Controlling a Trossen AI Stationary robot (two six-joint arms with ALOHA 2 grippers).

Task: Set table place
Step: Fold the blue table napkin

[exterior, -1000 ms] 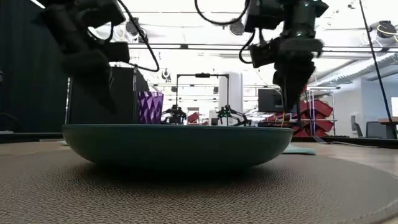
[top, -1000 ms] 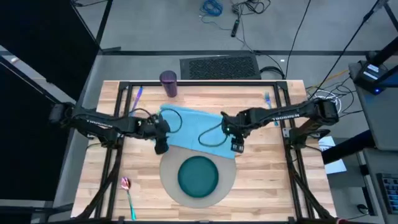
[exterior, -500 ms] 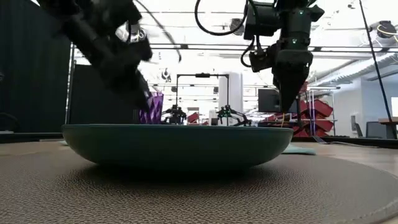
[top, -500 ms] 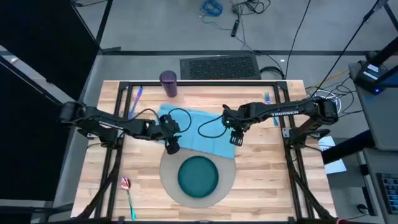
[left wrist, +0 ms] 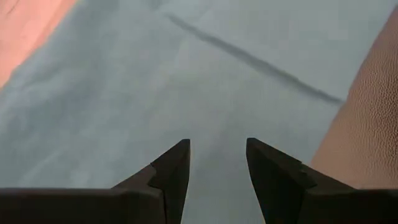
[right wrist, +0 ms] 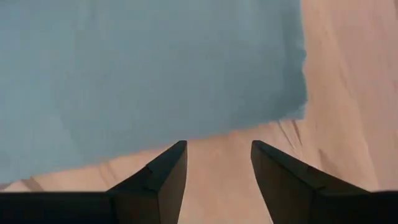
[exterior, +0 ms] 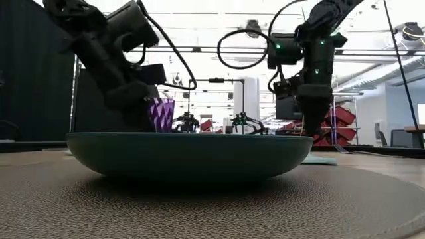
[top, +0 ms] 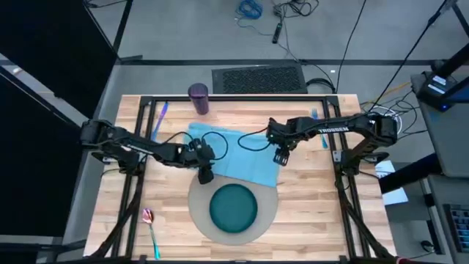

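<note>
Napkin, light blue cloth, lies flat on the table just behind the grey mat and teal plate. It looks soft, light and floppy, best pinched at an edge or corner. Left gripper hovers parted over its near edge; right gripper hangs parted just off its right edge, both empty.

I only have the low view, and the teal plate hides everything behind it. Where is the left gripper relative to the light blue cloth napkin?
Observer: The left gripper is above the near edge of the light blue cloth napkin, beside the round grey mat, with its fingers open.
Operator: And the right gripper?
Observer: The right gripper is open too, over the bare pale wood table, just off the napkin's edge.
Operator: Is either one holding cloth?
Observer: No, nothing sits between either pair of fingers.
</note>
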